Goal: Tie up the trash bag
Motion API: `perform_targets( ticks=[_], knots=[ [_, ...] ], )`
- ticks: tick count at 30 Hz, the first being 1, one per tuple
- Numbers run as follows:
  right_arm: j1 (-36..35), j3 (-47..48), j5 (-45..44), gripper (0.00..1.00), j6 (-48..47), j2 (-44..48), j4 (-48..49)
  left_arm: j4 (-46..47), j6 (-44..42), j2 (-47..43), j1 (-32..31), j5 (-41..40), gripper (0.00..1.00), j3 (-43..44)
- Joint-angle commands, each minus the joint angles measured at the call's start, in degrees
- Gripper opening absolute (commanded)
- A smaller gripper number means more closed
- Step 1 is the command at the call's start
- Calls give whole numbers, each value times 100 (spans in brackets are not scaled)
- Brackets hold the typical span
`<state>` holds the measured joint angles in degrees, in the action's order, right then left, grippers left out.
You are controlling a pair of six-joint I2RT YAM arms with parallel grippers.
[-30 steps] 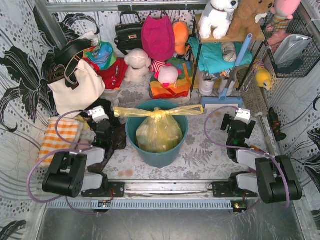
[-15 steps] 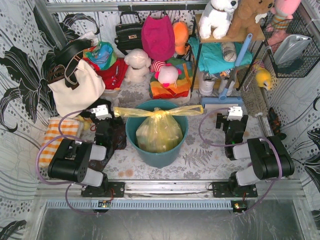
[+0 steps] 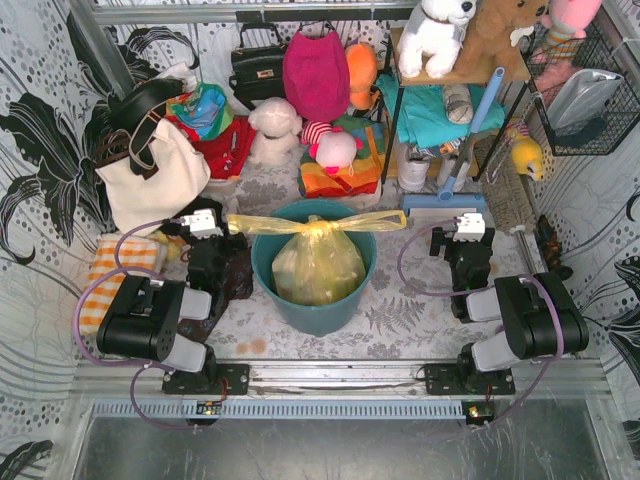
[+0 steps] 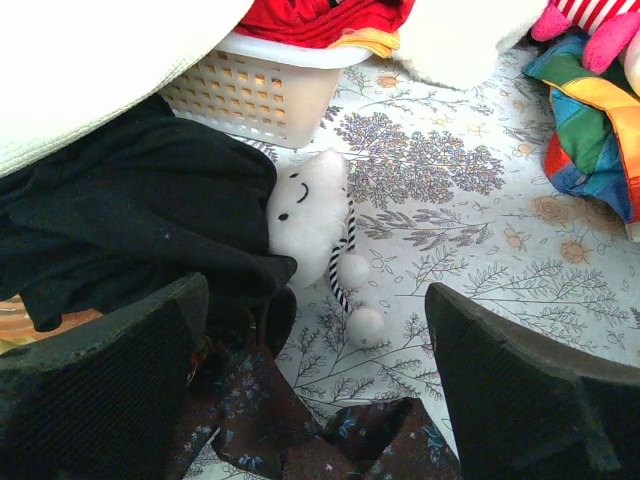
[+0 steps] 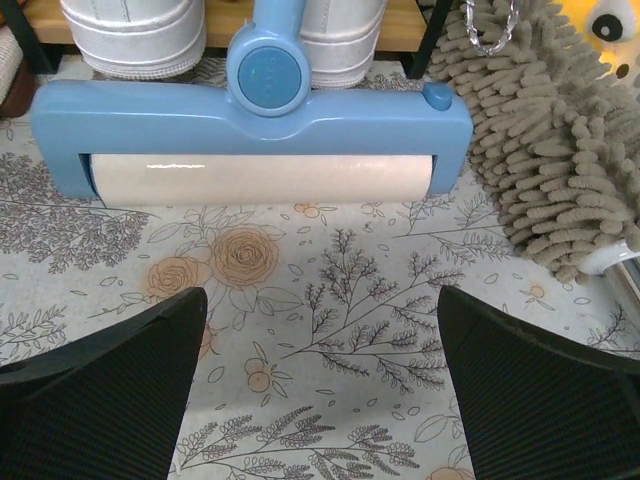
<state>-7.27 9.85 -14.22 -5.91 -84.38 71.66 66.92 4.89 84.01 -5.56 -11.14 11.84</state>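
Left gripper [image 4: 315, 290], right gripper [image 5: 320, 300]: mine, both wide open, empty, flanking teal bin [image 3: 262, 275] on bench [image 3: 400, 300].
Trash bag [image 3: 318, 265] inside bin, neck cinched, knot [image 3: 318, 230] apparently made.
If second throw needed: pinch both tails [image 3: 378, 220] near knot, pull evenly outward.
Count: one bag, one bin, two tails, two grippers.

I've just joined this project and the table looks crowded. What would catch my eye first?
The yellow-green trash bag stands out: it sits in the round teal bin at the table's middle, its top gathered, two tails spread sideways. On either side the left hand and right hand stand open, holding nothing. Behind, bright soft toys crowd the back.
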Motion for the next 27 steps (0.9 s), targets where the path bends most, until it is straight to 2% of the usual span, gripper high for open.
perform_targets(
  ticks=[1, 3, 5, 11, 16, 27],
  knots=[
    [125, -129, 473, 97, -81, -3, 456, 342, -36, 17, 38, 33, 98, -13],
    [272, -208, 890, 97, -61, -80, 641, 348, -33, 20, 46, 39, 98, -15],
    [347, -323, 1301, 97, -140, -433, 1246, 350, -38, 20, 46, 41, 98, -20],
    [559, 132, 1249, 97, 169, -320, 151, 331, -31, 23, 55, 50, 98, -11],
    [586, 124, 686, 97, 321, -359, 262, 323, -31, 22, 64, 65, 98, 2],
    [586, 127, 719, 97, 303, -369, 276, 310, -26, 20, 73, 76, 98, 9]
  ],
)
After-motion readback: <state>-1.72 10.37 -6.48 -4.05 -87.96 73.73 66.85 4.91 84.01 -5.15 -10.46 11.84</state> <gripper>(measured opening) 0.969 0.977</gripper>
